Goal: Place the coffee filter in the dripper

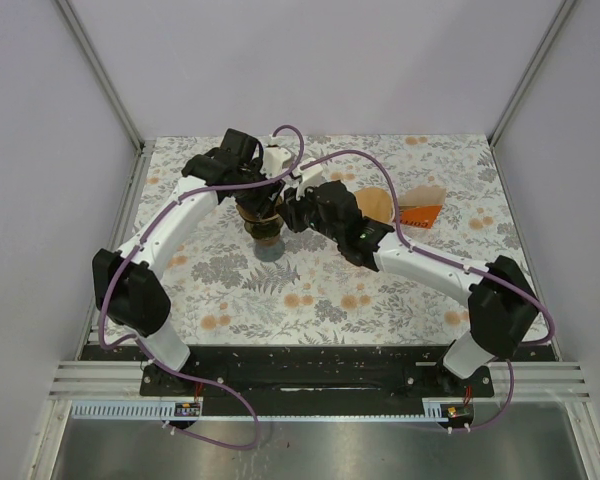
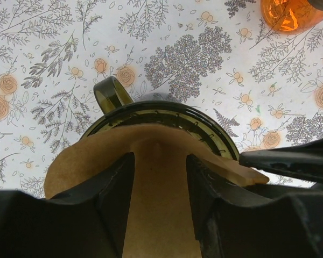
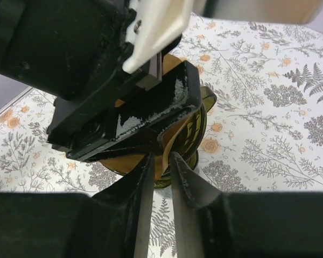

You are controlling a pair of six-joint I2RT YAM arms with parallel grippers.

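Seating was under way: the coffee filter (image 2: 75, 161) sat high in the dripper (image 2: 167, 110), the left gripper (image 2: 160, 161) part open over it, the right gripper (image 3: 161, 161) pinching its edge. Next, I'd judge, a gentle downward press. The left wrist view best showed the paper's overhang; overhead, arms partly hid it

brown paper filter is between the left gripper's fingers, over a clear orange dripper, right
Not quite: the dripper is dark olive-green with a loop handle, not orange. The left wrist view shows it; the orange object sits apart on the table at the top right. The brown paper filter is indeed between the left gripper fingers, over that dripper.
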